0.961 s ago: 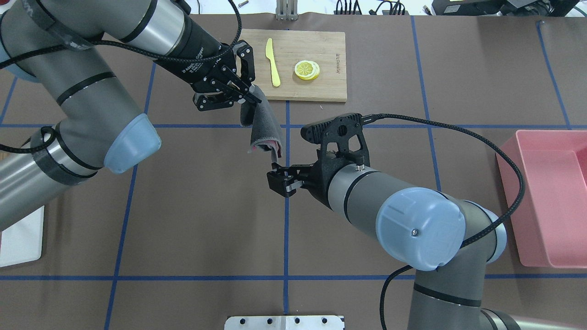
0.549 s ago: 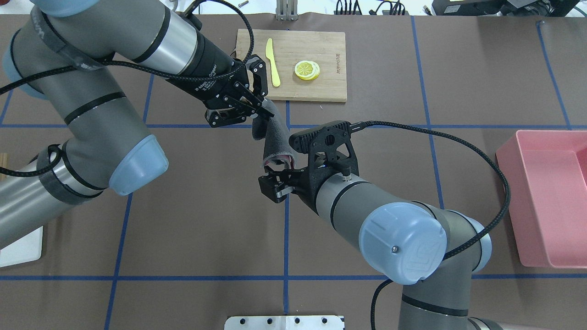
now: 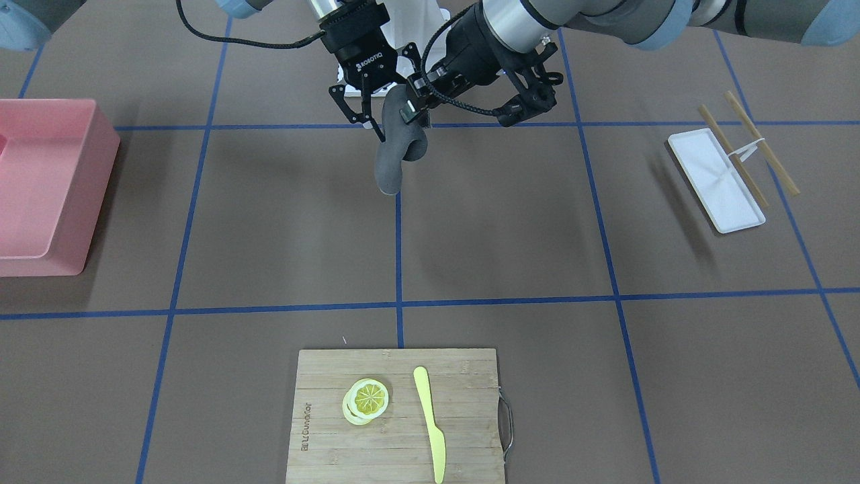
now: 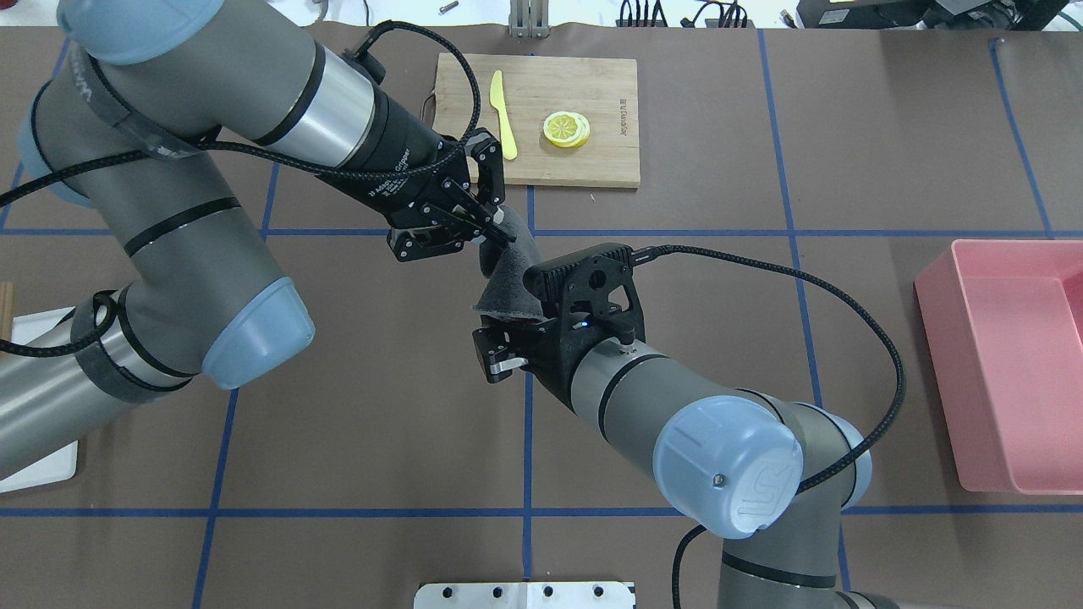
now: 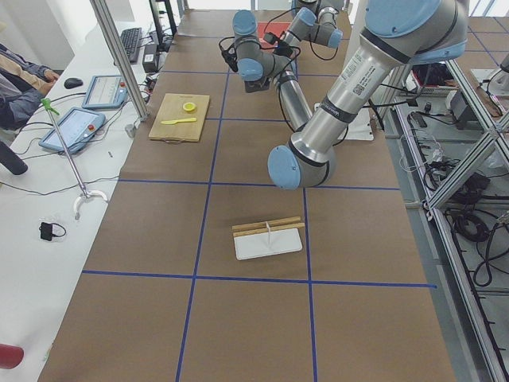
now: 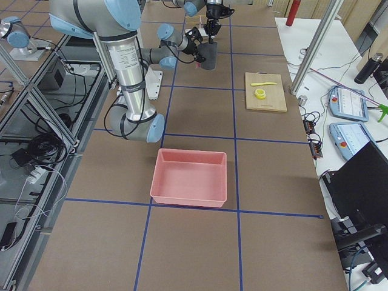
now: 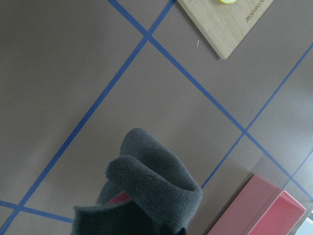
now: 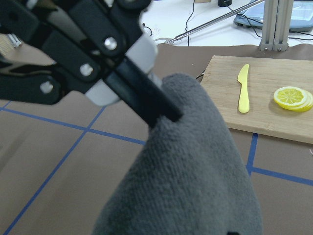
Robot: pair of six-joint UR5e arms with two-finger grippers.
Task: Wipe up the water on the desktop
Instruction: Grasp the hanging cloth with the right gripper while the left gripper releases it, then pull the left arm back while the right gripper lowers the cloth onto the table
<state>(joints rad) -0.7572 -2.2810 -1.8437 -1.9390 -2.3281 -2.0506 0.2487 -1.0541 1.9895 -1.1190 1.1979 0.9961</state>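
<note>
Dark grey fleece cloth (image 4: 508, 283) hung from clenched left tool (image 4: 505, 235) above matte brown taped worktop (image 4: 355, 381); right tool (image 4: 489, 348) spread at its lower end. Risk: premature left release probably drops cloth.

The near right arm (image 6: 130, 66) is the big thing up at the left, reaching out over the bench (image 6: 200, 242) to a dark grey cloth (image 6: 210, 57) hanging where it meets the far left arm (image 6: 195, 6). What's actually gripping it is too small to tell here. A pink bin (image 6: 189, 200) sits mid-bench. Off to the right there's a cutting board (image 6: 270, 102) with a yellow knife (image 6: 264, 83) and lemon slices (image 6: 260, 93).
</note>
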